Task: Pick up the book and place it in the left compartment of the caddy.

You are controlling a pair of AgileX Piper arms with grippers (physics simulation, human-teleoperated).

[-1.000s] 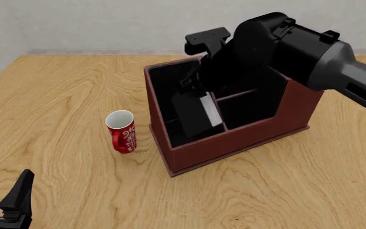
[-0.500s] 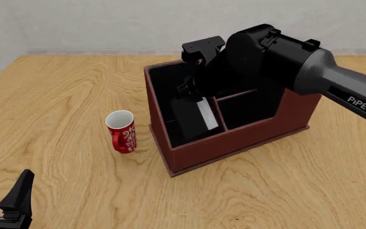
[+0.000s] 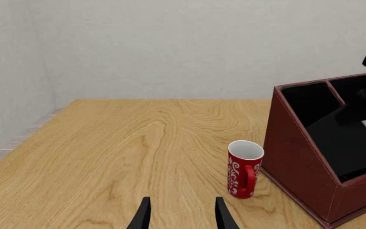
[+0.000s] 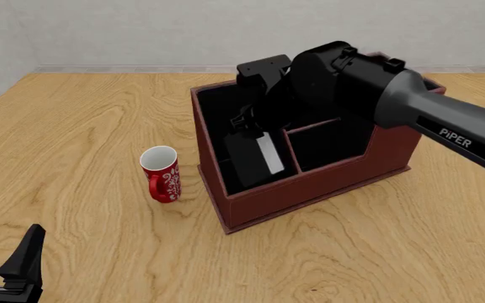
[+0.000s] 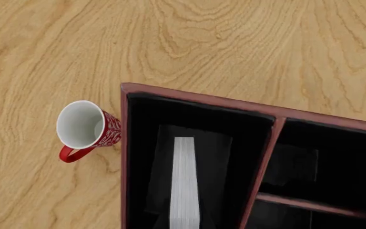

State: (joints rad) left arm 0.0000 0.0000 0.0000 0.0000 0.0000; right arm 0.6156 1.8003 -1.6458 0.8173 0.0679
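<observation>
The black book [image 4: 255, 158] with white page edges stands tilted inside the left compartment [image 4: 217, 113] of the dark red caddy [image 4: 310, 189]. My right gripper [image 4: 251, 126] reaches down into that compartment from above and grips the book's top; its black fingers are hard to tell from the cover. In the right wrist view the book [image 5: 184, 181] shows edge-on inside the caddy [image 5: 202, 101]. The left wrist view shows the book [image 3: 351, 143] leaning in the caddy [image 3: 297, 152]. My left gripper [image 4: 2, 255] is open and empty near the table's front left corner; it also shows in the left wrist view [image 3: 181, 217].
A red mug [image 4: 161, 173] with white pattern stands upright just left of the caddy, also in the left wrist view [image 3: 243, 169] and the right wrist view [image 5: 84, 126]. The caddy's smaller middle and right sections [image 4: 327, 145] lie under the right arm.
The right arm has shifted left and lowered, carrying the book a little deeper and further left in the left compartment. The left arm and mug have not moved.
</observation>
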